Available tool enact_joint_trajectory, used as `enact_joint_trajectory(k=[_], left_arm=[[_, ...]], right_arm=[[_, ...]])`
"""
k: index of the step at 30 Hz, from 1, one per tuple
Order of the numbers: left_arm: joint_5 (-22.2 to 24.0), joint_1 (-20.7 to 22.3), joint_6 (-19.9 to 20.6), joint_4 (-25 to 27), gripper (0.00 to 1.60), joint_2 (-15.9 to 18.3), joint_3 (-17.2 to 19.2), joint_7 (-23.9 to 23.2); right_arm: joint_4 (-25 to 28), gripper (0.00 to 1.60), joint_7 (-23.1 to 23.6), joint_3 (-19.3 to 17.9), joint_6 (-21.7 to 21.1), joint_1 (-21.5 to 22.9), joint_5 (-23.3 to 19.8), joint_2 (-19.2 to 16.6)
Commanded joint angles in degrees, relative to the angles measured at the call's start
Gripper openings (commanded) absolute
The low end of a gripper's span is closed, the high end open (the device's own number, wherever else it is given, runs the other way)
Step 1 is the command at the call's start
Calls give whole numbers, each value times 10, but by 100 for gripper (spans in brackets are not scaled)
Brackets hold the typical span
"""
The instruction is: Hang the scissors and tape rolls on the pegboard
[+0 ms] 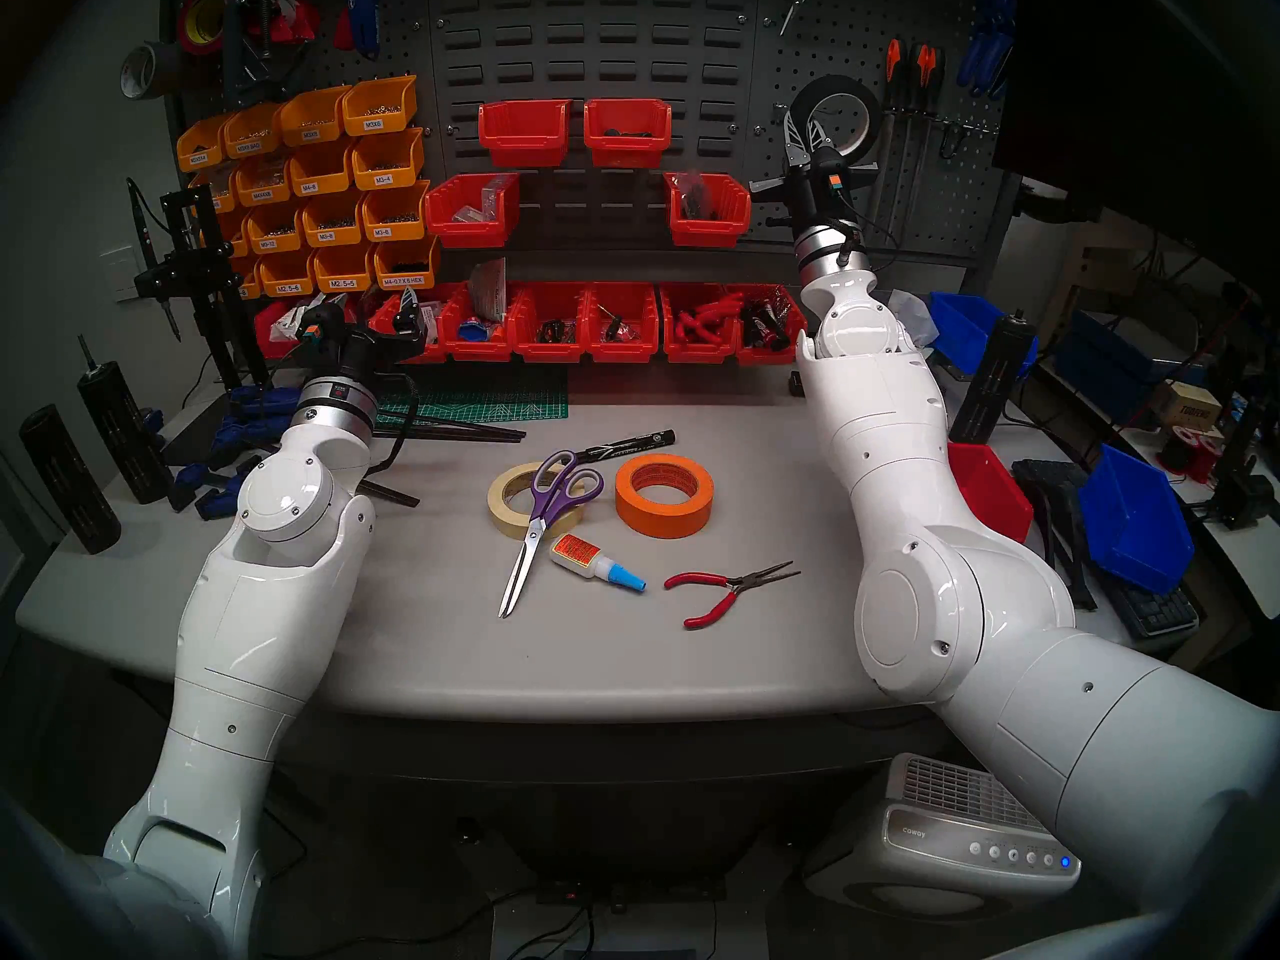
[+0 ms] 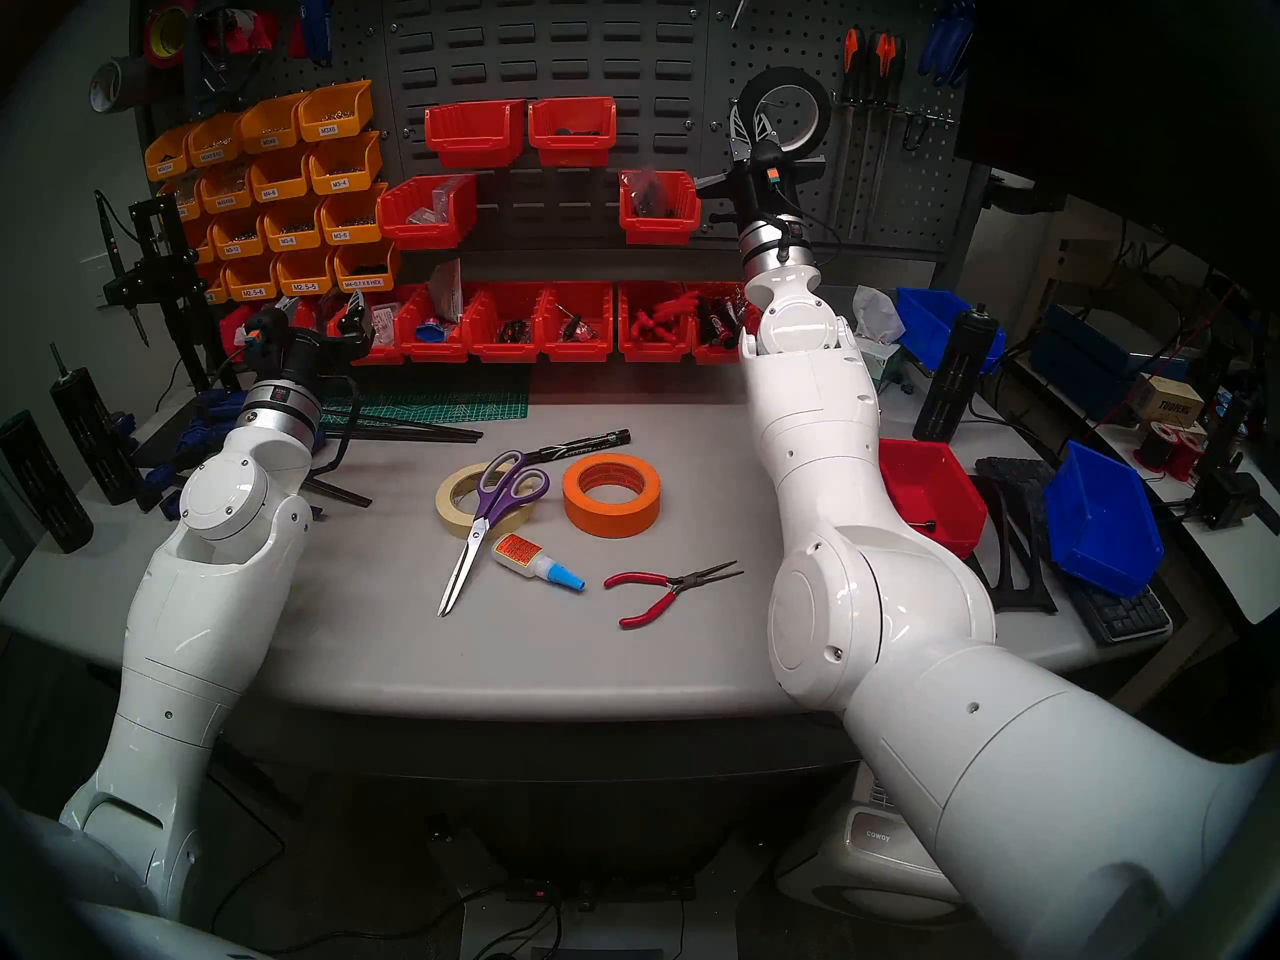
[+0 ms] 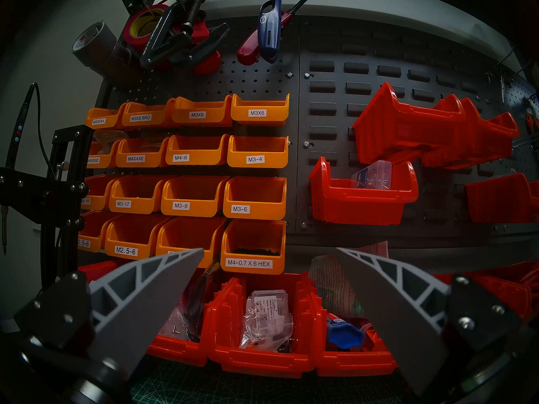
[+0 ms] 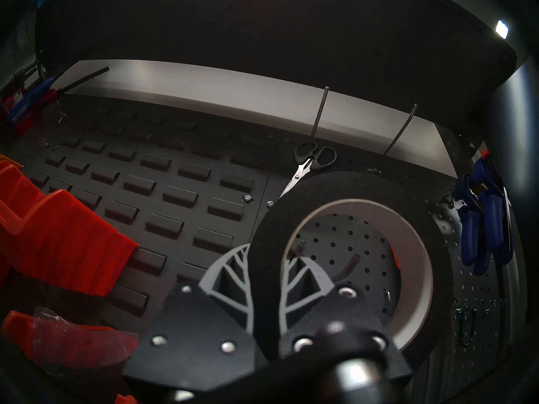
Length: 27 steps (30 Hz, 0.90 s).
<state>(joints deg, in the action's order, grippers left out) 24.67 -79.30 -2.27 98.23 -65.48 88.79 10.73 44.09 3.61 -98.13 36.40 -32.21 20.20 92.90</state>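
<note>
Black tape [image 1: 836, 115] pinched by right gripper [image 1: 807, 134] at pegboard [image 1: 921, 176]; left gripper [image 3: 269, 278] spread; scissors [image 1: 537, 522] on grey table [image 1: 415, 626].

This is a workshop, set up around a grey workbench [image 1: 429, 633]. Behind it a dark metal wall panel carries rows of labelled yellow bins [image 1: 325, 196] holding screws, with tags such as M3X6 and M4-6, and red bins [image 1: 589, 321] of small parts. A pegboard [image 1: 921, 176] with round holes holds screwdrivers [image 1: 911, 65], small scissors [image 4: 309, 164] and blue clamps [image 4: 481, 216] on hooks. A green cutting mat [image 1: 485, 397], pliers [image 1: 727, 588] and a glue bottle [image 1: 596, 560] lie on the bench, and blue bins [image 1: 1136, 529] stand to the side.
</note>
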Motion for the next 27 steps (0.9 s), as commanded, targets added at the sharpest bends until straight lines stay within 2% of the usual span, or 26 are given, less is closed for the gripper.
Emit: enact_joint_trajectory(k=[1,27], left_arm=[[0,18,-6,15,160,0,5,1],[0,18,-6,15,160,0,5,1]], right_arm=[[-5,0,-6,2,0,57,-2,-1],[-139,0,-3,-4,13,135,-31,-4]])
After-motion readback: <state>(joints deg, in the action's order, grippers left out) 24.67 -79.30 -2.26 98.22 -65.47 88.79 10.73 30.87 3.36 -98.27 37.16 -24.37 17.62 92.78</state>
